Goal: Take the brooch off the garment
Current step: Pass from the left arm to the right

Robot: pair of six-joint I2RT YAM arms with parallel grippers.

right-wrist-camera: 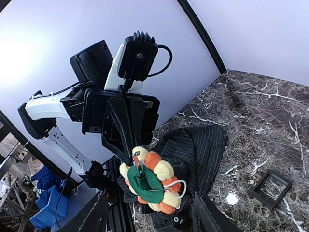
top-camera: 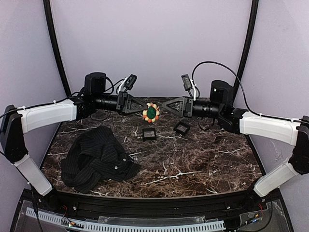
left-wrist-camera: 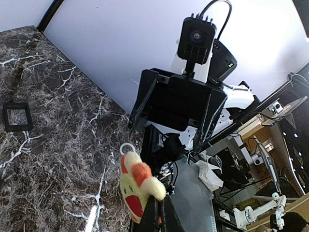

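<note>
Up in the air over the far half of the bench (top-camera: 207, 166), between two arms stretched tip to tip: the brooch (top-camera: 151, 112). Pinched at its edge by the left tool (top-camera: 143, 109), with the fingers (left-wrist-camera: 159, 215) clamped narrow on the orange and cream petals in the left wrist view. Turned toward the right wrist camera, a green patch at the centre and a thin white loop (right-wrist-camera: 179, 186) at one side. Clear of the cloth altogether, with no contact with the garment (top-camera: 99, 157).

From the opposite side, the right tool (top-camera: 165, 107), spread wide, with one finger (right-wrist-camera: 103, 212) on either side of the brooch at the bottom of its own view. Seemingly not touching the petals, with the fingertips in view and only the lower parts of the fingers cut off by the lower edge of that view.

Down on the bench at front left, near the left arm's base: the garment, crumpled into a dark heap, with pale pinstripes and a couple of small buttons showing. Well apart from the brooch and below it.

Beyond the heap, toward the middle of the bench: the left black box (top-camera: 149, 134) and the right black box (top-camera: 182, 127), both small and square. Near each other but not touching, roughly beneath the two tools.
</note>
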